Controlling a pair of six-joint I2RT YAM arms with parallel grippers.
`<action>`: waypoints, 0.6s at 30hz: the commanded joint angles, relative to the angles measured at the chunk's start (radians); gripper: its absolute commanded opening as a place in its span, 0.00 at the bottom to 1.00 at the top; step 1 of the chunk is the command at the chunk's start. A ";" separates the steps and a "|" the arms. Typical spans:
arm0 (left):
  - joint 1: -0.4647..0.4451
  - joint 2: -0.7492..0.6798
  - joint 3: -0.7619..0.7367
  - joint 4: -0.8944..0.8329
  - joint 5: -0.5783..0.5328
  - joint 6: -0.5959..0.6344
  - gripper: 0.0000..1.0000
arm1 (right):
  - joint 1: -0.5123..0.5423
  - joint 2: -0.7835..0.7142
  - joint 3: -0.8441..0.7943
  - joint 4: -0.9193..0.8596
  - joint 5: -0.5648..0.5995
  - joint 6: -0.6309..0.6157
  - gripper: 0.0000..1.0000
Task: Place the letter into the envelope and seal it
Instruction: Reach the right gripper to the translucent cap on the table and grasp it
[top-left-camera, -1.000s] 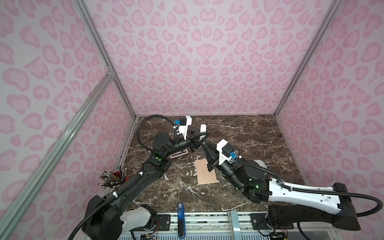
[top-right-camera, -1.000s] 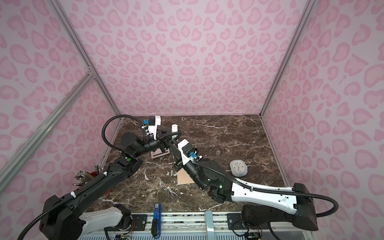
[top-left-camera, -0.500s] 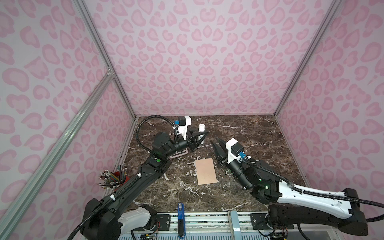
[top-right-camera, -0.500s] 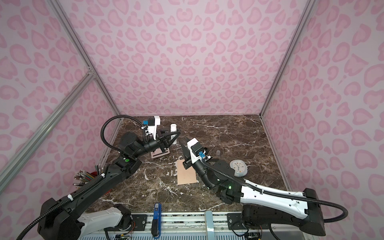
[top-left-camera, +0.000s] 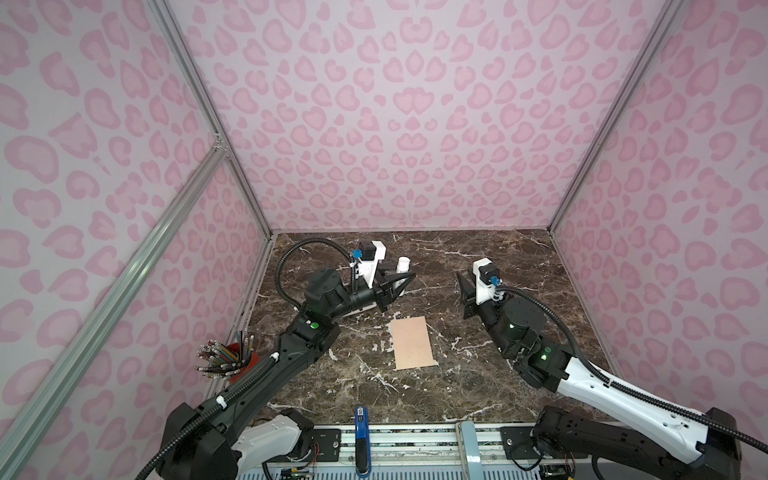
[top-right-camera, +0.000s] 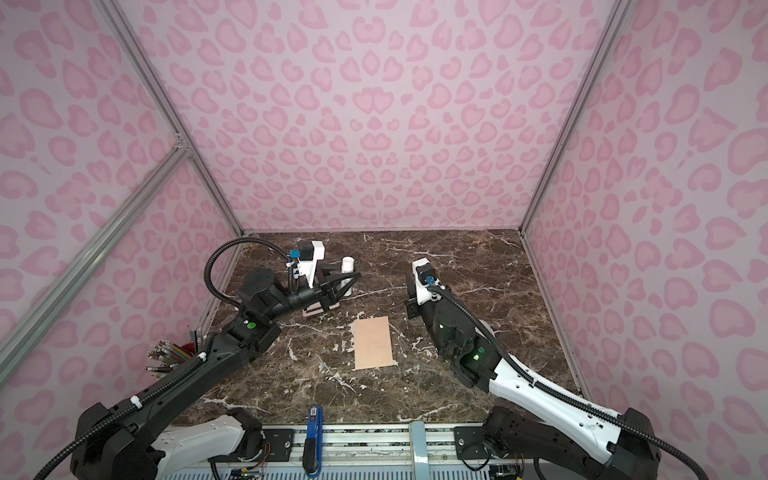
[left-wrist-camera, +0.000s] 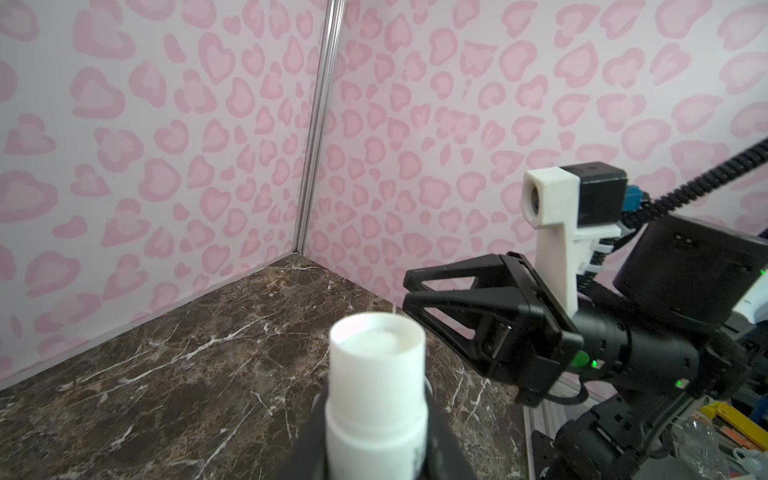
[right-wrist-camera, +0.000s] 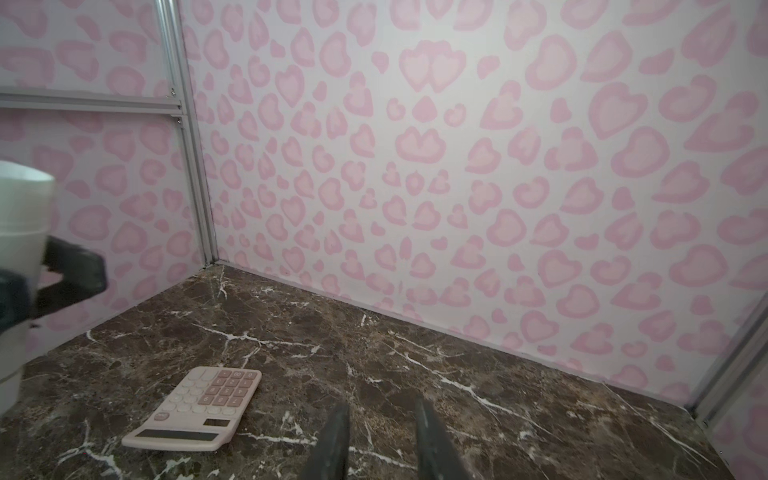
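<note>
The peach envelope lies flat on the marble floor between the two arms, and no open flap shows. The letter is out of view. My left gripper hovers behind and left of the envelope, shut on an upright white tube. My right gripper is raised behind and right of the envelope. Its jaws stand apart, and only floor shows between them. In the left wrist view the right gripper points toward the tube, a short way off.
A pink calculator lies on the floor, largely under the left gripper in both top views. A cup of pencils stands at the left wall. A blue tool sits on the front rail. Pink walls close in three sides.
The right gripper has pulled away from the tube in the left gripper, moving right, and its jaws have spread a little. The left gripper has dipped and tilted a little, and the envelope has stayed put.
</note>
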 joint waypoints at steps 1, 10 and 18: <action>0.000 0.007 -0.015 0.019 0.000 0.045 0.04 | -0.069 0.043 0.020 -0.119 -0.058 0.105 0.33; -0.015 0.078 -0.034 0.033 -0.017 0.073 0.04 | -0.255 0.313 0.264 -0.534 -0.092 0.336 0.39; -0.052 0.172 -0.058 0.119 -0.037 0.052 0.03 | -0.391 0.602 0.541 -0.931 -0.186 0.547 0.39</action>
